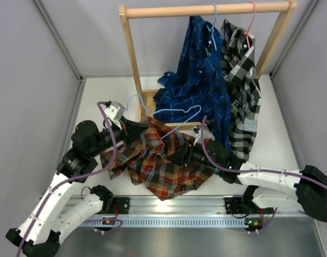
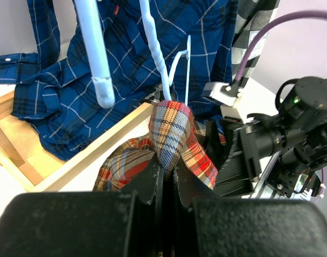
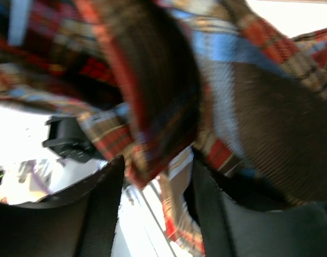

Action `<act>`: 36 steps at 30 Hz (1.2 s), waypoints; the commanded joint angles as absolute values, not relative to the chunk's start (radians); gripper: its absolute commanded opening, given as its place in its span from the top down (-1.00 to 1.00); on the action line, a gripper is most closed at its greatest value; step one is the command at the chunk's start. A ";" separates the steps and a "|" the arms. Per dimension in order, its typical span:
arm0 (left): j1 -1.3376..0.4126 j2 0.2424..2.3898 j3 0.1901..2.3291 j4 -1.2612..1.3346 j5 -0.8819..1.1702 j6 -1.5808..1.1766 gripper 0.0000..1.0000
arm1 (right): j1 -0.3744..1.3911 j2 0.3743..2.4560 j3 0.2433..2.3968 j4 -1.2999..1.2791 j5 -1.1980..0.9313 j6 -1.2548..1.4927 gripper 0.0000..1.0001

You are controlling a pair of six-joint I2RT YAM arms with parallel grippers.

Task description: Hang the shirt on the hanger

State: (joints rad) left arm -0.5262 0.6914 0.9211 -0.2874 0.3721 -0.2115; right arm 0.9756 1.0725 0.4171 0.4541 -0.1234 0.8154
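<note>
The red-orange plaid shirt (image 1: 152,160) hangs bunched from my left gripper between my two arms. The light-blue wire hanger (image 1: 180,113) sits at its far edge, its hook to the left, partly tucked into the cloth. My left gripper (image 1: 143,131) is shut on a raised fold of the shirt (image 2: 171,131); the jaws (image 2: 167,174) pinch the cloth just below the hanger's wires (image 2: 154,43). My right gripper (image 1: 177,153) is pushed into the shirt's middle. In the right wrist view it (image 3: 155,171) is open, with blurred shirt cloth (image 3: 168,91) hanging over and between the fingers.
A wooden rack (image 1: 132,59) stands at the back, its base frame (image 2: 72,160) just beyond the shirt. A navy plaid shirt (image 1: 198,69) and a black-and-white plaid shirt (image 1: 241,80) hang on it, the latter on a pink hanger (image 1: 250,21).
</note>
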 commanded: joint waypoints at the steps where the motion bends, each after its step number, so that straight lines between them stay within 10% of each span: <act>1: -0.525 0.673 0.919 -0.178 0.367 -0.226 1.00 | 1.005 1.121 0.462 0.610 -0.025 0.815 0.06; 7: -0.525 0.663 0.920 -0.195 0.357 -0.192 1.00 | 1.017 1.120 0.476 0.620 0.035 0.789 1.00; 28: -0.525 0.293 0.810 -0.446 0.445 0.020 1.00 | 0.444 0.986 0.883 -0.207 -0.412 0.540 1.00; 36: -0.526 0.340 0.821 -0.479 0.416 0.067 1.00 | 0.393 1.116 1.151 -0.450 -0.238 0.401 1.00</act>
State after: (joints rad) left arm -0.5274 0.3435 0.7906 -0.4664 0.4416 0.0265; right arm 0.4747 1.0721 1.0203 -0.3012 -0.4908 0.5121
